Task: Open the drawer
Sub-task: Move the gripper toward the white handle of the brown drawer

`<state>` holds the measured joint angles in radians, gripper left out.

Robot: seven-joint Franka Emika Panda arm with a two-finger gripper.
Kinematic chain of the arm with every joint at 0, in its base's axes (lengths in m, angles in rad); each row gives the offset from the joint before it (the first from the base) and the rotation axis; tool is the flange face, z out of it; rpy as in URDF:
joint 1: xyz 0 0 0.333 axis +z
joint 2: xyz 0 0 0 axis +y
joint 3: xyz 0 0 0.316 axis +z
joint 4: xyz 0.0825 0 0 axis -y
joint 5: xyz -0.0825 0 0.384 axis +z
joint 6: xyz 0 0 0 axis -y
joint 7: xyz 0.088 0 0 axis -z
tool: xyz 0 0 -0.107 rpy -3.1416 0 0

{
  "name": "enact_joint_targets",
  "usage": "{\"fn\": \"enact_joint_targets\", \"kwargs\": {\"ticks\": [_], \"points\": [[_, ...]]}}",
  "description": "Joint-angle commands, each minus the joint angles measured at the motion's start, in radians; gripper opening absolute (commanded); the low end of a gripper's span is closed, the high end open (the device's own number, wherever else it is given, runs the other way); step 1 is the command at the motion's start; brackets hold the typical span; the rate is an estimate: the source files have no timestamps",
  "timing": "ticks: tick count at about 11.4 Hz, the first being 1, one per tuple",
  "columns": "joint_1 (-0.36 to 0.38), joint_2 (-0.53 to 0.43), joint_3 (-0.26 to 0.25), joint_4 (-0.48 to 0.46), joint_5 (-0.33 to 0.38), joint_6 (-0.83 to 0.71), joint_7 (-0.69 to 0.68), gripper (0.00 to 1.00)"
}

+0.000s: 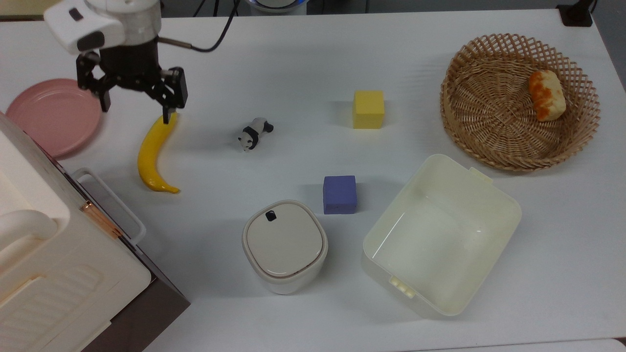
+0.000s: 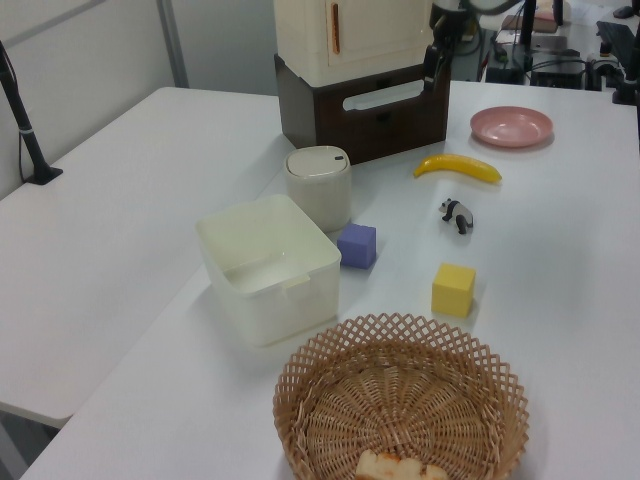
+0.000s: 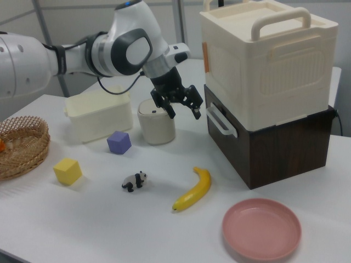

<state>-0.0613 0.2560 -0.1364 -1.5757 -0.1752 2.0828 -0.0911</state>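
White and broad, the table (image 1: 303, 58) you are working over is carrying a scatter of props, and at the top view's lower left the dark brown wooden drawer with its white loop bar handle (image 1: 113, 200) is sitting shut under a cream plastic cabinet body with a moulded handle (image 3: 263, 60). Your black two-finger pincer (image 1: 136, 106) is hanging with its fingers spread apart and gripping nothing, above the table between the pink round plate (image 1: 51, 115) and the yellow banana (image 1: 152, 154); in the right view the pincer (image 3: 181, 107) is sitting in the air just beside the handle's end, though you cannot tell from these views how close it really is. The approach looks to be under way, with the handle not yet reached. Watch the near fingertip, which in the top view is overlapping the banana's upper tip: dropping too low here could nudge the fruit or pin it. If you are closing on only the rounded end of the loop, the fingers may slip off when you pull. A pull angled off the drawer's slide line could jam it or drag the whole stacked unit, and the round cream lidded canister (image 1: 284, 244) is standing near the path the drawer front would travel.
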Motion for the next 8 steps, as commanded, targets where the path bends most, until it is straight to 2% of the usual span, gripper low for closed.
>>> {"fn": "enact_joint_targets", "kwargs": {"ticks": [1, 3, 8], "points": [[-0.005, 0.012, -0.002, -0.003, -0.026, 0.036, -0.251, 1.0], [-0.038, 0.041, 0.0, -0.003, -0.017, 0.037, -0.434, 1.0], [-0.054, 0.136, 0.004, 0.013, -0.018, 0.149, -0.48, 1.0]]}}
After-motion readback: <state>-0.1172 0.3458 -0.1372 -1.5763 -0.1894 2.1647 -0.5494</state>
